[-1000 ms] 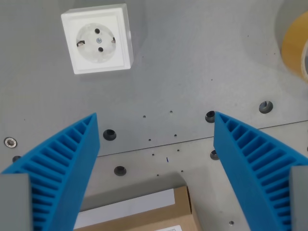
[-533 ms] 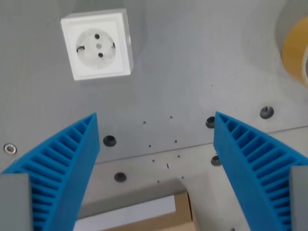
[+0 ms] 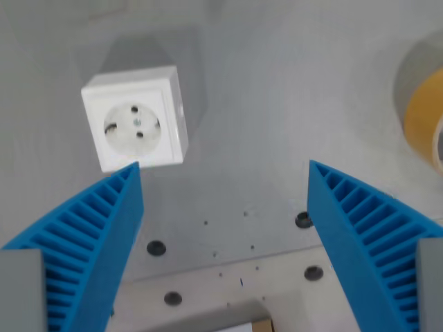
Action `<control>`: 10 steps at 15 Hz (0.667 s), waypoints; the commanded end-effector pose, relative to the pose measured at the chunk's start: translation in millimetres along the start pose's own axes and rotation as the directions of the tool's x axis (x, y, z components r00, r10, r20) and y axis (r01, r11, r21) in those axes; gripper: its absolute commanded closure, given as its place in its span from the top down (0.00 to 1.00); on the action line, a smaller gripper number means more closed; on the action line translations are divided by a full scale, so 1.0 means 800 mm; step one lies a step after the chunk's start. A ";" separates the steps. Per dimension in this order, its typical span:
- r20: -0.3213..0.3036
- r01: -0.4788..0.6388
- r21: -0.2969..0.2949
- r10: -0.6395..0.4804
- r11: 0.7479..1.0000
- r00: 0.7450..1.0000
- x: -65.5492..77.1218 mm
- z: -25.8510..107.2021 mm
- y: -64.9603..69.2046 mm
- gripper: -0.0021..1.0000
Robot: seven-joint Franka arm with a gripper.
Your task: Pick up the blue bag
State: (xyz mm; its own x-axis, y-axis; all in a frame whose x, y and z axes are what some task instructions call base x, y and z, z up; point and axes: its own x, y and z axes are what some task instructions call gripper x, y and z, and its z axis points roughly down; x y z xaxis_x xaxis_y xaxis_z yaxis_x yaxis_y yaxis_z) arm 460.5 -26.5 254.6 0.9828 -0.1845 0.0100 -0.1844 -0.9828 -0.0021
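Note:
No blue bag shows in the wrist view. My gripper [image 3: 223,207] is open, its two blue ribbed fingers [image 3: 83,249] spread wide at the lower left and lower right, with nothing between them. Below the gap lies bare grey tabletop [image 3: 277,104] with several small bolt holes [image 3: 156,247].
A white wall socket [image 3: 135,126] lies on the table at the upper left. A roll of yellow-brown tape [image 3: 422,117] is cut off by the right edge. A sliver of a brown cardboard box [image 3: 257,325] peeks in at the bottom edge.
The whole scene has slid downward in the view, so the camera has moved. The socket sits lower, and the cardboard box has almost left the bottom edge. The fingers stay open.

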 end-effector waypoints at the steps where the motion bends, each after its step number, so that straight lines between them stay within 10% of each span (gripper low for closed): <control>1: 0.000 -0.031 -0.010 0.031 0.999 1.000 0.018 0.008 0.007 1.00; 10: -0.013 -0.083 -0.008 0.082 0.997 0.997 0.074 0.052 0.017 1.00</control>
State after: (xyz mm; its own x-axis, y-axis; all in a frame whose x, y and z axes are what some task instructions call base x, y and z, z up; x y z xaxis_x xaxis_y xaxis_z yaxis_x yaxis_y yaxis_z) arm 509.1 -47.4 213.6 0.9747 -0.2211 0.0316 -0.2210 -0.9753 -0.0064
